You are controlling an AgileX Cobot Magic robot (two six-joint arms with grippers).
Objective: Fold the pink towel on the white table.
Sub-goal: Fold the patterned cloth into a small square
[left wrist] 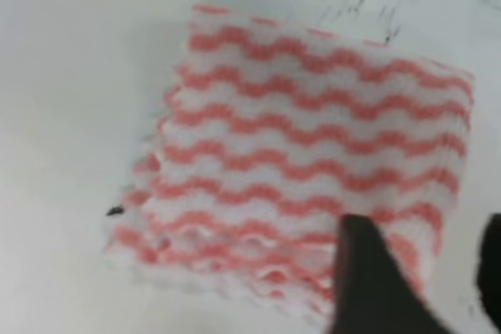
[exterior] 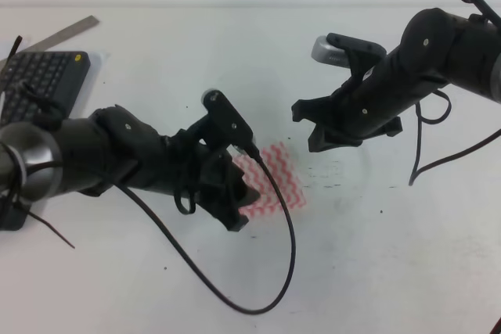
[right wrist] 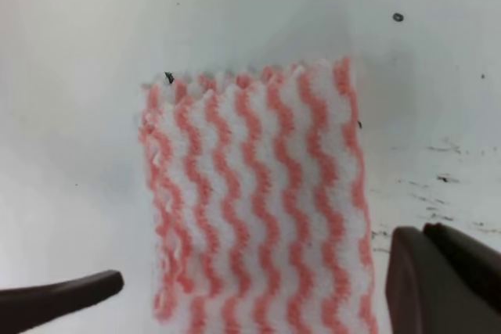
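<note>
The pink towel (exterior: 274,180) lies folded and flat on the white table (exterior: 376,271), its stacked edges showing in the left wrist view (left wrist: 313,154). My left gripper (exterior: 237,213) is low at the towel's near left corner. In its wrist view it (left wrist: 427,275) is open, with one finger (left wrist: 368,279) over the towel's edge and holding nothing. My right gripper (exterior: 311,127) hovers above the table just right of the towel. In the right wrist view it (right wrist: 250,291) is wide open, with the towel (right wrist: 258,209) lying below between its fingers.
A dark grey keyboard (exterior: 43,76) and a metal ruler (exterior: 66,33) lie at the far left. Black cables trail from the left arm (exterior: 258,303) and the right arm (exterior: 423,154). Small dark scuffs (exterior: 337,170) mark the table right of the towel.
</note>
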